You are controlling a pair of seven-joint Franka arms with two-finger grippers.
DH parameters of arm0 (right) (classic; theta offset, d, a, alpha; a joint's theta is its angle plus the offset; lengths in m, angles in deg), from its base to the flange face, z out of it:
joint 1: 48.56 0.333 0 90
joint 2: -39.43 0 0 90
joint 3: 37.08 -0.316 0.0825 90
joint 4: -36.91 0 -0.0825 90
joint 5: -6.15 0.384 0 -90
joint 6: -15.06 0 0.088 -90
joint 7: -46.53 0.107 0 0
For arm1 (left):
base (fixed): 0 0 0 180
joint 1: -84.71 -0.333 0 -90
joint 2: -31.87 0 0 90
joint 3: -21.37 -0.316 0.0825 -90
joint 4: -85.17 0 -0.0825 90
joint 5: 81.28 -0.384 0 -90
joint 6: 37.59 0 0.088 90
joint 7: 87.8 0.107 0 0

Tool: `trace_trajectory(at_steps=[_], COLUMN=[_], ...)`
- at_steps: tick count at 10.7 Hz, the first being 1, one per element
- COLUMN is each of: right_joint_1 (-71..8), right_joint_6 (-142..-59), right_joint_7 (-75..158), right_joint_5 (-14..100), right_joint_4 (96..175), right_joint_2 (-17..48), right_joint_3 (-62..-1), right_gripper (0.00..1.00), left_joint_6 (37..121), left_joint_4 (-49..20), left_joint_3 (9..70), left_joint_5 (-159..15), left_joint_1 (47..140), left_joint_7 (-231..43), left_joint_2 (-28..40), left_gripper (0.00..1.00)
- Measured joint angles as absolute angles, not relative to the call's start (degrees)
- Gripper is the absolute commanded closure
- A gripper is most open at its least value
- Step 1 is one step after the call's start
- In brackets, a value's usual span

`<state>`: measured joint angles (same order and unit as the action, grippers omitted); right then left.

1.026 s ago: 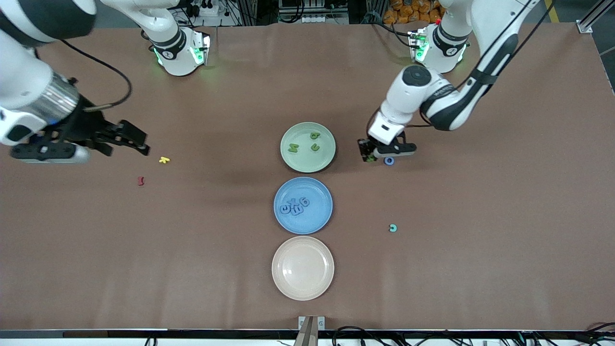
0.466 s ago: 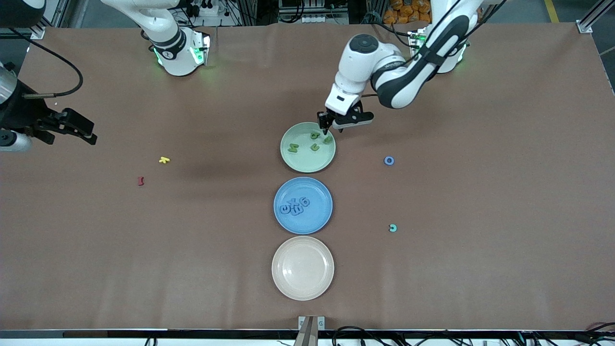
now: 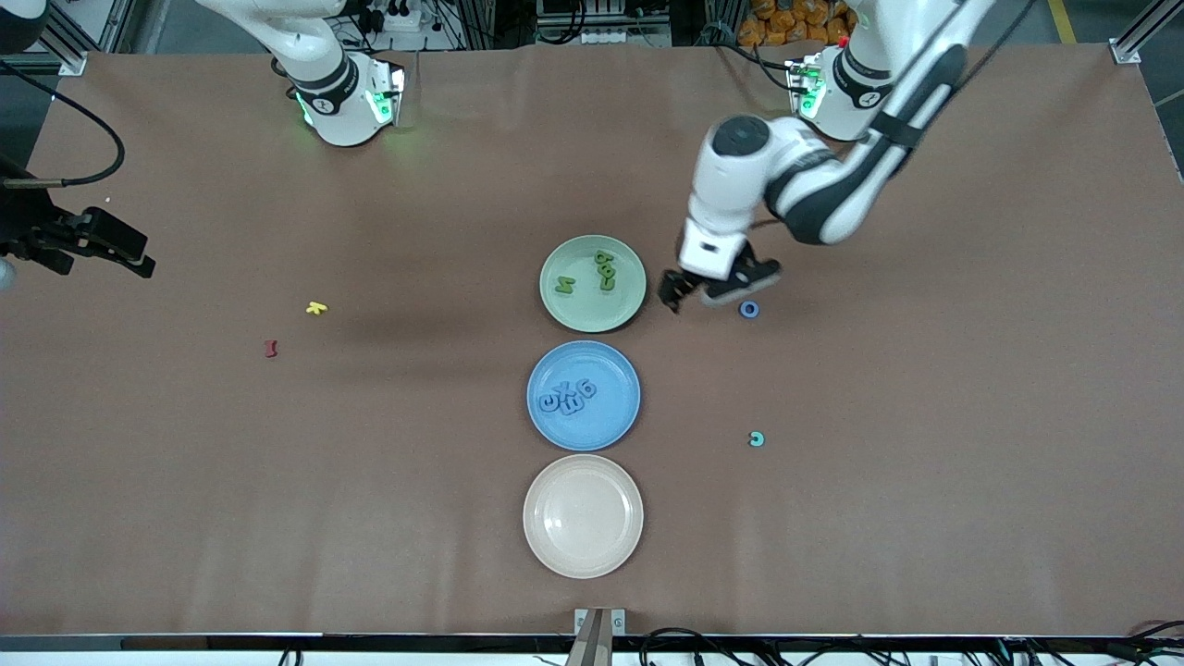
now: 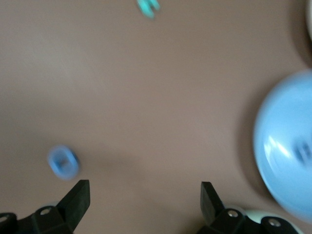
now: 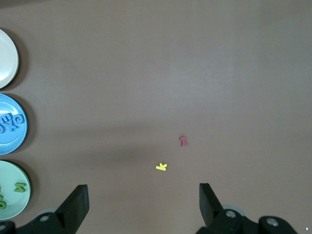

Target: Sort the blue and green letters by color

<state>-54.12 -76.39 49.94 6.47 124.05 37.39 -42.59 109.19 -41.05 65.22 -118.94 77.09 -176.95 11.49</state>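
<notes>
Arms first: we see the left arm bent down from its base, its left gripper [image 3: 678, 296] spread wide and empty over bare table between the pale green round plate [image 3: 593, 283] and a small blue ring piece [image 3: 749, 309]. Our right gripper [image 3: 111, 242] waits, released, over the right arm's end of the table. Green letters [image 3: 604, 270] lie in the green plate; blue letters [image 3: 567, 396] lie in the blue round plate [image 3: 583, 395], at six o'clock from it. A teal piece [image 3: 757, 438] sits apart on the brown table cover [image 3: 925, 416].
</notes>
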Motion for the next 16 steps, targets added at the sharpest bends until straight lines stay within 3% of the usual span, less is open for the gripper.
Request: trace_trajectory(at_steps=[3, 8, 9, 12, 16], right_joint_1=[-54.02, -53.33, -53.48, -53.63, -53.66], right_joint_6=[-76.28, -78.07, -78.05, -78.03, -77.14], right_joint_7=[49.82, 49.82, 49.82, 49.82, 49.82], right_joint_5=[6.53, 6.54, 6.54, 6.54, 6.54], right_joint_4=[123.91, 126.51, 126.55, 126.41, 124.94], right_joint_2=[38.02, 40.81, 40.83, 40.89, 41.41], right_joint_3=[-44.69, -45.71, -45.62, -45.49, -45.36], right_gripper=[0.00, 0.00, 0.00, 0.00, 0.00], left_joint_6=[100.94, 81.85, 81.05, 80.87, 72.88], left_joint_4=[-37.87, -25.22, -23.35, -20.87, -19.62], left_joint_3=[64.69, 64.06, 60.57, 37.72, 31.40], left_joint_5=[-118.93, -108.28, -103.50, -88.26, -84.01], left_joint_1=[64.80, 63.35, 64.56, 80.72, 86.03], left_joint_7=[-158.34, -134.43, -127.98, -112.31, -105.34], left_joint_2=[11.18, 10.91, 11.53, 17.72, 30.10], left_gripper=[0.00, 0.00, 0.00, 0.00, 0.00])
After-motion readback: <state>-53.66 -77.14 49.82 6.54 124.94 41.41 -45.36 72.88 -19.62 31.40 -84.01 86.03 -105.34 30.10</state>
